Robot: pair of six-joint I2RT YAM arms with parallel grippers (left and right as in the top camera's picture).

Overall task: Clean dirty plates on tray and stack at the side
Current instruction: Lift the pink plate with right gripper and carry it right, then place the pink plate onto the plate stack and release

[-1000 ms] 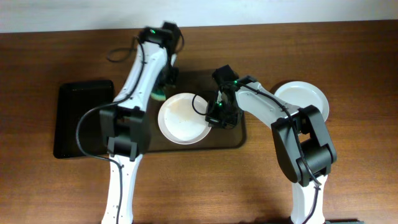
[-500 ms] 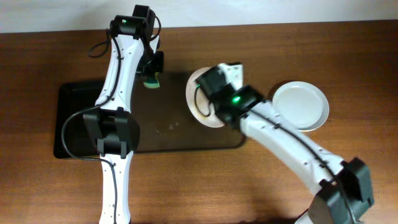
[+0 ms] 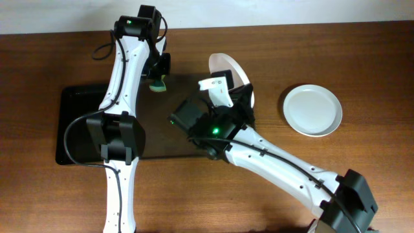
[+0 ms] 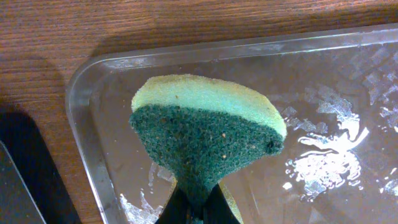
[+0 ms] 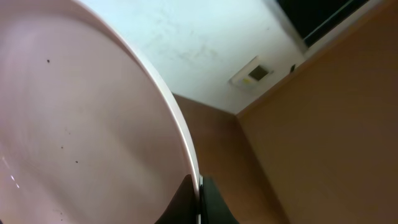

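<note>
White plate (image 3: 231, 66) hangs on edge above the far side of the tray (image 3: 162, 126); a second plate (image 3: 312, 110) lies on the table (image 3: 362, 52), right. Left wrist: left gripper (image 4: 196, 208) is clamped on a sponge (image 4: 205, 124). Right wrist: right gripper (image 5: 200, 198) pinches the plate's rim (stiff, smooth, probably slippery and breakable, so the rim is the place to hold).

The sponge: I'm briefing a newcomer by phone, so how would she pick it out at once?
Find the large brown tray in the middle of the wooden table, then go to its far left corner, where the left gripper hangs. The sponge is pinched in that gripper. It is the only green thing: dark scouring face, paler foam back, unlike the white plates.
</note>
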